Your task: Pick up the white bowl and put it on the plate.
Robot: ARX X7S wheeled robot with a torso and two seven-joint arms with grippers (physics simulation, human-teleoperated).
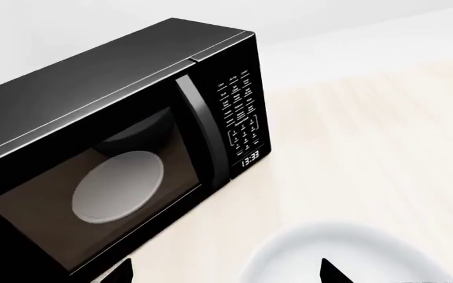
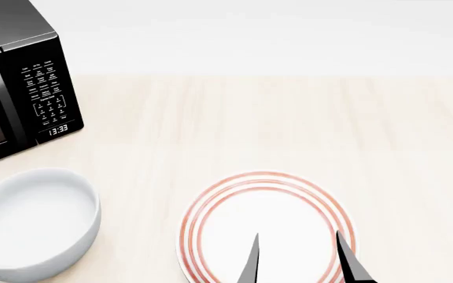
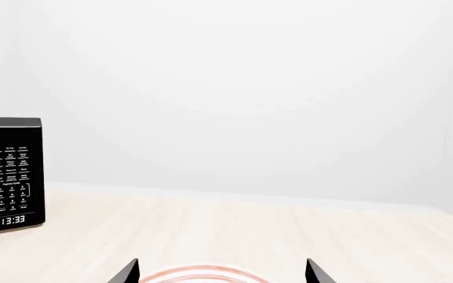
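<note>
Pale wood grain, nearly cream, covers the tabletop (image 2: 289, 124), which runs unbroken from the near edge to a plain white wall (image 3: 250, 88) behind it. Nearest the robot, the right pincer (image 2: 299, 258) hangs over the near part of the plate (image 2: 268, 224), its two dark fingers spread apart with nothing between them. The plate lies flat on the tabletop, white with thin red rings near its rim. To its left and well apart from it sits the white bowl (image 2: 33, 221), upright on the wood, glossy and deep. The left pincer (image 1: 226, 272) shows only as two dark fingertips at the edge of its wrist view, set wide apart, with the bowl's rim beneath one of them; whether it touches the bowl is hard to tell from so little. Farther back on the left stands a black microwave (image 2: 22, 82), door shut, a greyish disc (image 1: 118, 186) visible through its glass and a lit clock (image 2: 57, 130) under the keypad. Beyond it the tabletop meets the wall in a soft pale line.
</note>
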